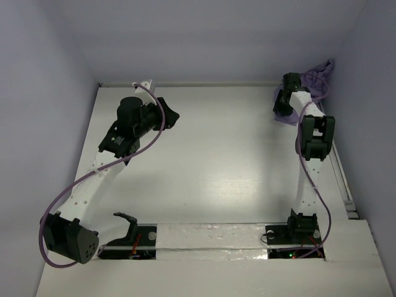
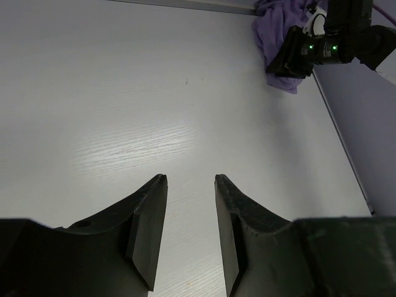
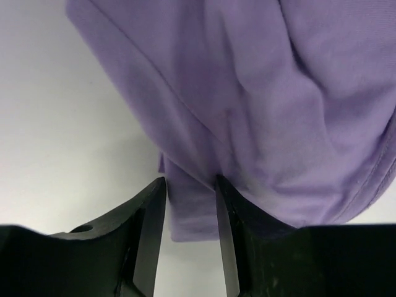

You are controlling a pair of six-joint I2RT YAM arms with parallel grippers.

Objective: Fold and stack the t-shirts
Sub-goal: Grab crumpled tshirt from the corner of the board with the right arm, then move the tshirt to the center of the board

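The lavender t-shirt (image 1: 323, 74) lies crumpled in the table's far right corner, partly against the wall. It also shows in the left wrist view (image 2: 275, 34) and fills the right wrist view (image 3: 247, 93). My right gripper (image 1: 281, 106) is down at the shirt's near-left edge. Its jaws are open in the right wrist view (image 3: 190, 180), and a flap of the cloth lies between them. My left gripper (image 1: 172, 117) is open and empty over the bare table at the far left, as its own view (image 2: 190, 179) shows. It points toward the right gripper (image 2: 291, 59).
A white table (image 1: 216, 161) is boxed in by pale walls on the left, back and right. A metal rail (image 1: 340, 179) runs along the right edge. The small white piece at the back left is part of my left arm's wrist. Purple cables loop along both arms.
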